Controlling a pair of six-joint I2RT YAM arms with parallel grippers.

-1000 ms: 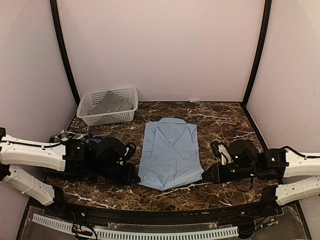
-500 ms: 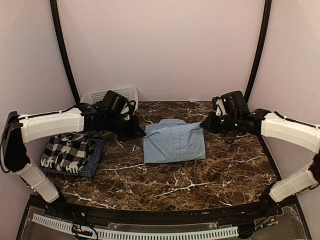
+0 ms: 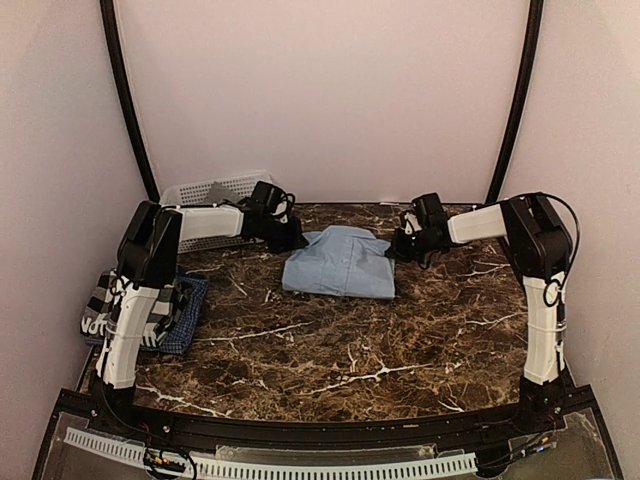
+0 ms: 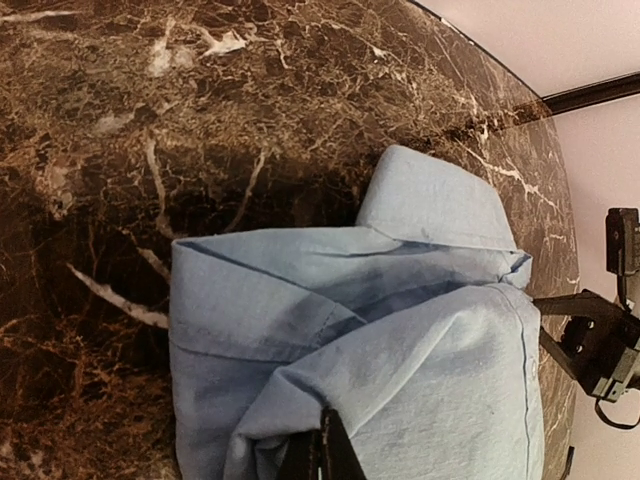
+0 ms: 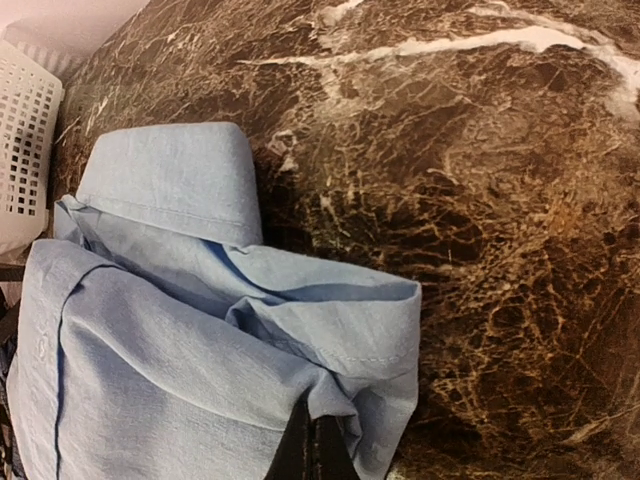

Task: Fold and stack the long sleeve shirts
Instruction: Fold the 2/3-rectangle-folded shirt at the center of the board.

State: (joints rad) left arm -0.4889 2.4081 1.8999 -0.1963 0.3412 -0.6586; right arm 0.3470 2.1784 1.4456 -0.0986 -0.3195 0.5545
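light blue shirt [image 3: 338, 272] folded mid-table, checked shirt [image 3: 95, 310] left

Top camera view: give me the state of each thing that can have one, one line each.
light blue shirt: folded over on itself, lying on the table, pinched at both sides near the collar.
left end effector: shut on the light blue shirt.
right end effector: shut on the light blue shirt.
black-and-white checked shirt: folded, stacked on the dark blue shirt.
white basket: upright; contents hidden.
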